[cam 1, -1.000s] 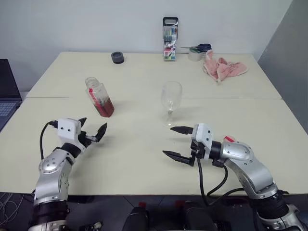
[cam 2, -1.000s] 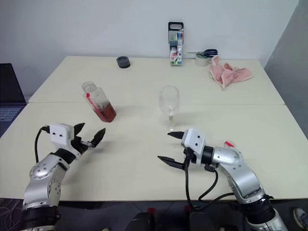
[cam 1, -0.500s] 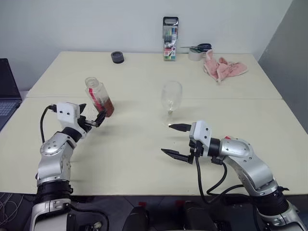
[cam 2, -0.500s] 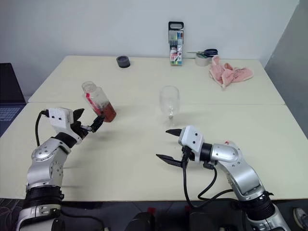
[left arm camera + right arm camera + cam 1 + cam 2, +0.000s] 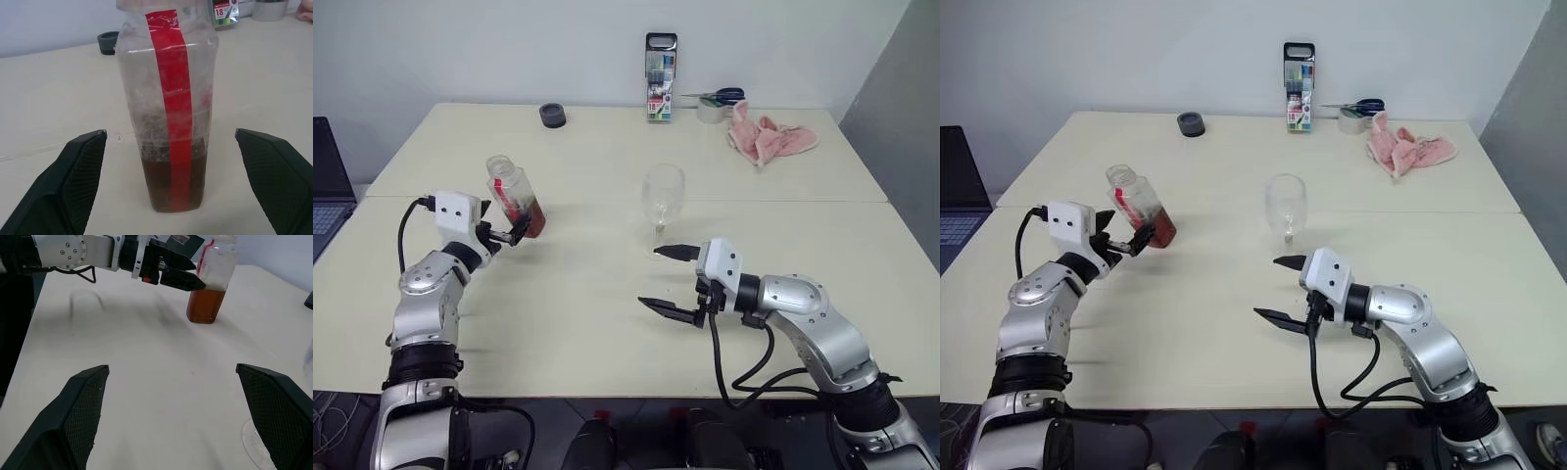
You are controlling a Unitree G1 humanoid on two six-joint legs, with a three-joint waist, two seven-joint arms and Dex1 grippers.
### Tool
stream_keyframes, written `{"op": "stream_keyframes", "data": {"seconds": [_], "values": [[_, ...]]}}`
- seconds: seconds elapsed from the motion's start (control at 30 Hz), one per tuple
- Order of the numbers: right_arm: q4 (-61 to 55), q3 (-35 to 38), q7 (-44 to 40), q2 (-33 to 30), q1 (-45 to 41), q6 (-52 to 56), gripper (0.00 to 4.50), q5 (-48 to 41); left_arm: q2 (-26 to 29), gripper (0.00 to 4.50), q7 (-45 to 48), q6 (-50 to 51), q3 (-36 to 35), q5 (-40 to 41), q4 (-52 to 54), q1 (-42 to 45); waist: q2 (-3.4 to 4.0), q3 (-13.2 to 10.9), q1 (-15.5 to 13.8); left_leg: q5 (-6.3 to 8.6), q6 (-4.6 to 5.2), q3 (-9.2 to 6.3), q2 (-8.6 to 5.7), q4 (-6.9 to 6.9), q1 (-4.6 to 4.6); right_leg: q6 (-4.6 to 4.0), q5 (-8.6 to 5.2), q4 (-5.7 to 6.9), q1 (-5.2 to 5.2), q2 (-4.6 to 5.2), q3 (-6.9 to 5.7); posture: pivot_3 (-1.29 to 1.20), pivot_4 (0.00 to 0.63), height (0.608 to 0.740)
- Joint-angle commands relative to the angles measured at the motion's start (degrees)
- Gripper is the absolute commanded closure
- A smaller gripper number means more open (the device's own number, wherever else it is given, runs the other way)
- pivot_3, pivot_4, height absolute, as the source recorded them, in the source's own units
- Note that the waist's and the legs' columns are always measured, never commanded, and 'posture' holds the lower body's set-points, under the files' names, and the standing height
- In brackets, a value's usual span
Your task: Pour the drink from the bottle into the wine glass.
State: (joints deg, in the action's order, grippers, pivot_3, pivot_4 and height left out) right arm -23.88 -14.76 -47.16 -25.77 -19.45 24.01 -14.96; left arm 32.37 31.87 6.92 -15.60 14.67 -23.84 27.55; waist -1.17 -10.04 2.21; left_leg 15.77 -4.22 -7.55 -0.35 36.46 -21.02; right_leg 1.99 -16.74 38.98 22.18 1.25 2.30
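Small clear plastic bottle (image 5: 514,197) with red label strip flanked by spread, empty left gripper (image 5: 504,231); right gripper (image 5: 664,279) gaping, empty, near clear stemmed wine glass (image 5: 662,199).

left gripper (image 5: 502,232) jaws wide, right gripper (image 5: 663,280) likewise

Left pincer (image 5: 183,279) open beside bottle (image 5: 210,281) on table (image 5: 161,377).

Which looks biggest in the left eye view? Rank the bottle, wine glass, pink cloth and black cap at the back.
1. Bottle and wine glass: too alike to rank.
2. Pink cloth, lying farther back, so unsure.
3. Black cap, clearly smallest.
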Motion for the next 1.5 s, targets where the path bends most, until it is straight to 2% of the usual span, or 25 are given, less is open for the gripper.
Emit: {"op": "stream_keyframes", "data": {"seconds": [0.03, 0.47, 0.77, 0.87, 1.03, 1.1, 1.27, 1.4, 1.5], "values": [[-2.7, 0.9, 0.3, 0.1, -1.5, 0.3, 0.06, -1.3, 1.0, 0.0, -0.1, -1.6, 0.1, -0.8, -1.6, 2.2, 0.0, 0.0, 0.0, 0.0, 0.0, 0.0, 0.0, 0.0, 0.0, 0.0, 0.0, 0.0, 0.0, 0.0, 0.0, 0.0, 0.15, 0.74], [-3.8, 3.1, 0.8, 2.1, -4.8, 2.9, 0.06, -7.4, 1.5, 0.0, 0.7, -5.6, 0.4, -2.6, -13.0, 9.6, -0.1, -0.1, 0.0, 0.0, 0.0, -0.02, 0.0, 0.01, -0.03, -0.01, 0.0, 0.01, 0.03, 0.0, -0.03, 0.0, 0.15, 0.74], [-3.5, 1.7, 0.7, 0.7, -5.1, 1.3, 0.06, -5.7, 1.3, 0.0, 2.2, -8.8, 1.3, -3.0, -18.6, 13.2, -0.12, -0.1, 0.0, 0.0, 0.0, -0.04, -0.02, 0.01, -0.06, 0.0, 0.0, 0.01, 0.05, 0.01, -0.06, 0.0, 0.15, 0.74], [-3.4, 1.6, 0.7, 0.6, -5.1, 1.1, 0.0, -5.4, 1.3, 0.6, 2.9, -9.0, 1.4, -2.7, -19.5, 13.5, -0.12, -0.1, 0.0, 0.0, 0.0, -0.04, -0.01, 0.01, -0.07, 0.0, 0.0, 0.01, 0.06, 0.0, -0.05, 0.0, 0.15, 0.74], [-3.2, 1.5, 0.6, 0.6, -5.1, 0.8, 0.0, -4.8, 1.1, 2.22, 4.4, -9.2, 1.2, -2.3, -20.5, 13.7, -0.12, -0.1, 0.0, 0.0, 0.0, -0.04, -0.02, 0.01, -0.07, 0.0, 0.0, 0.02, 0.06, 0.0, -0.06, 0.0, 0.15, 0.74], [-3.3, 1.4, 0.6, 0.5, -5.0, 0.5, 0.0, -4.3, 0.9, 2.73, 5.0, -9.2, 1.2, -1.9, -20.4, 13.6, -0.12, -0.1, 0.0, 0.0, 0.0, -0.04, -0.01, 0.01, -0.07, 0.0, 0.0, 0.02, 0.06, 0.0, -0.06, 0.0, 0.15, 0.74], [-4.3, 2.6, 1.1, -0.2, -4.8, 1.0, 0.0, -4.7, 0.1, 2.82, 5.8, -8.8, 1.9, -1.7, -16.8, 13.0, -0.13, -0.1, 0.0, 0.0, 0.0, -0.04, -0.02, 0.02, -0.08, 0.0, 0.0, 0.02, 0.06, 0.01, -0.06, 0.0, 0.15, 0.74], [-7.3, 6.5, 4.1, -0.3, -4.1, 4.1, 0.0, -7.1, -1.1, 2.82, 5.3, -8.9, 6.0, -4.4, -6.3, 12.1, -0.16, -0.1, -0.3, -0.01, -0.01, -0.17, -0.02, 0.16, -0.28, -0.01, 0.01, 0.01, 0.13, 0.01, -0.15, 0.0, 0.15, 0.74], [-11.3, 9.9, 7.5, -0.2, -2.9, 7.3, 0.0, -9.2, -2.6, 2.82, 4.2, -7.3, 10.6, -7.2, 3.2, 13.6, -0.16, -0.1, -0.5, -0.11, -0.2, -0.28, -0.02, 0.42, -0.83, 0.06, 0.07, 0.05, 0.51, 0.02, -0.21, 0.0, 0.15, 0.74]]}}
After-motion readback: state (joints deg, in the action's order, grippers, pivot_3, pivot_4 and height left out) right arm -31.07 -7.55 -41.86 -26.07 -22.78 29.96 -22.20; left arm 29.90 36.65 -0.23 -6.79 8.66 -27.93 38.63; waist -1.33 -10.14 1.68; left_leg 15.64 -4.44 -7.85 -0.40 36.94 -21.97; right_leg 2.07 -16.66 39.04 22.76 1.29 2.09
